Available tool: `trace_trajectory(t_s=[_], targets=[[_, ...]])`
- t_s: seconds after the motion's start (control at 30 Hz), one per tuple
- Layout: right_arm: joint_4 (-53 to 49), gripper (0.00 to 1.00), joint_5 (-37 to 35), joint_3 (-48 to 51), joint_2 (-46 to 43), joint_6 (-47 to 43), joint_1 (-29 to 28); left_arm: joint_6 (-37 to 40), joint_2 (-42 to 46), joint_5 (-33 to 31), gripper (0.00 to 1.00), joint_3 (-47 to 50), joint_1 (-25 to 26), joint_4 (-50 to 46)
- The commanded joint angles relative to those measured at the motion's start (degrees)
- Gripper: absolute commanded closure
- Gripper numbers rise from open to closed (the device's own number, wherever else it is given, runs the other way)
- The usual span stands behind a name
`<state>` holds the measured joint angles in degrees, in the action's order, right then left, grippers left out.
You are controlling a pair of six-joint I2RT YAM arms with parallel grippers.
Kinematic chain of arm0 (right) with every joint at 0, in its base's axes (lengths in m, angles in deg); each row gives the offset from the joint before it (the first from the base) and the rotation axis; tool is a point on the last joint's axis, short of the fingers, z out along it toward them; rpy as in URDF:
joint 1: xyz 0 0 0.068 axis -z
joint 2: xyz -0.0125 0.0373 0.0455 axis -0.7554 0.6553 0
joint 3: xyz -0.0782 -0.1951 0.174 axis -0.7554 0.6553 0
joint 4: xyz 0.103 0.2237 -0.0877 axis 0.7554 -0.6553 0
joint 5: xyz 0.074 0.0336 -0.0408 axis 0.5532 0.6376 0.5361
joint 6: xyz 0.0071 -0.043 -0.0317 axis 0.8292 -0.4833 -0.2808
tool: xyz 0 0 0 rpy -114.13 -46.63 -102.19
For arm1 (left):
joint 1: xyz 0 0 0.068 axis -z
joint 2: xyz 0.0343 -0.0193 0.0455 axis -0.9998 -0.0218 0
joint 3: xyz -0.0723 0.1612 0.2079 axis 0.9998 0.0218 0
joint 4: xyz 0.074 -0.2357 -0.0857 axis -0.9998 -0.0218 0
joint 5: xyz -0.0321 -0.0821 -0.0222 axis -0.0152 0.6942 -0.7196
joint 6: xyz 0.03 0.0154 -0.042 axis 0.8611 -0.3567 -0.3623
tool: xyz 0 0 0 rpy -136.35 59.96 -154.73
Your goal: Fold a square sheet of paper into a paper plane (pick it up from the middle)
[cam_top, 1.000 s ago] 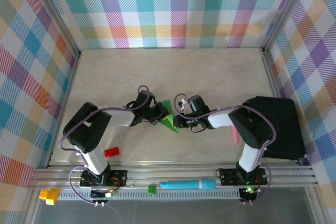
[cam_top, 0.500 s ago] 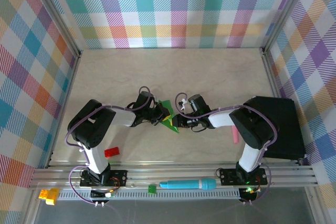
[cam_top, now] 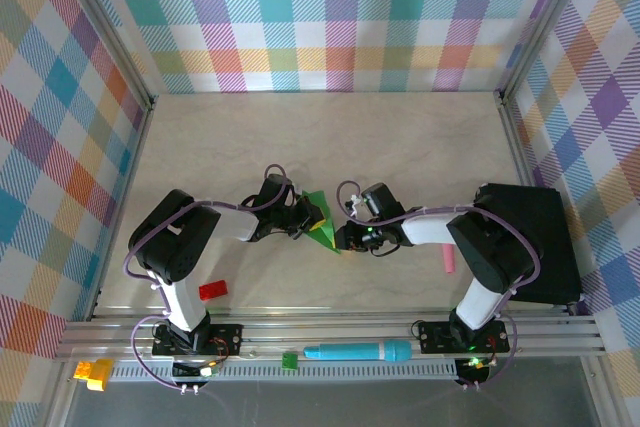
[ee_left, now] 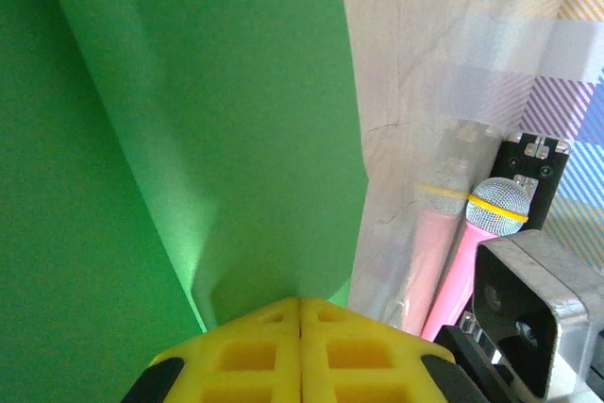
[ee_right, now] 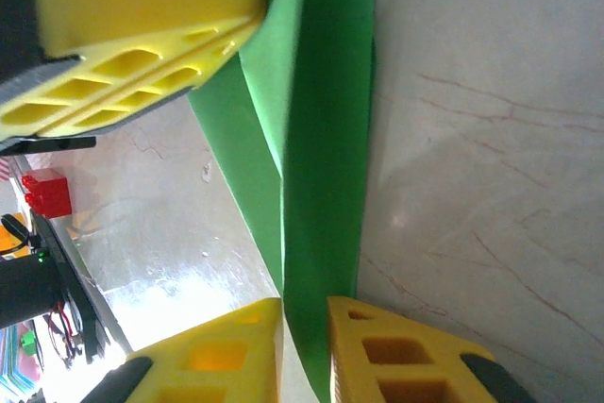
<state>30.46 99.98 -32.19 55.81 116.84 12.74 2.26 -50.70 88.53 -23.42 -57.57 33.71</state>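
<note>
Far left of the green paper sheet (cam_top: 325, 235), past the table's near rail, a yellow block (cam_top: 92, 372) sits in the corner. A red block (cam_top: 212, 290) lies on the tabletop, nearer to the sheet but still well to its left and toward my bases. My left gripper (cam_top: 306, 219) reaches the sheet from its left side. In my left wrist view the two yellow pads (ee_left: 255, 356) are pressed together, with the paper's edge pinched between them and the green surface rising in a broad, gently curved panel above them. The sheet itself lies mid-table between my two grippers. It is no longer flat and square but folded into a narrower shape that comes to a point on the side toward my bases. My right gripper (cam_top: 345, 237) meets it from the right. In my right wrist view its yellow fingers (ee_right: 396, 356) stand only narrowly apart, with a folded strip of the paper filling the gap, and it is still closing on the sheet. Nearer than the sheet, on the rail, a small green block (cam_top: 289, 359) lies just left of a teal marker (cam_top: 358, 352). To the sheet's right a pink toy microphone (ee_left: 472, 252) with a silver mesh head lies on the table, and a black box (cam_top: 535, 247) sits beyond it.
</note>
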Motion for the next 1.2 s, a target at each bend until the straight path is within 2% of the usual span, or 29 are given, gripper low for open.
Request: trace_trajectory(t_s=[0.0,0.6,0.9,1.17], targets=[[-2.2,0.83,0.2,0.6,1.0,-0.7,0.4,0.5,-0.6,0.5,0.94,-0.4,-0.6,0.0],[-5.8,0.88,0.1,-0.9,3.0,-0.4,0.9,0.6,-1.1,-0.4,0.96,-0.7,-0.8,-1.3],[-6.1,0.84,1.3,-1.3,0.5,0.1,1.3,0.6,-1.7,0.1,0.95,-1.1,-0.8,-1.1],[-10.2,0.83,2.2,-2.3,-1.6,-2.0,1.5,0.7,-1.5,0.2,0.95,-1.2,-0.9,-1.2]])
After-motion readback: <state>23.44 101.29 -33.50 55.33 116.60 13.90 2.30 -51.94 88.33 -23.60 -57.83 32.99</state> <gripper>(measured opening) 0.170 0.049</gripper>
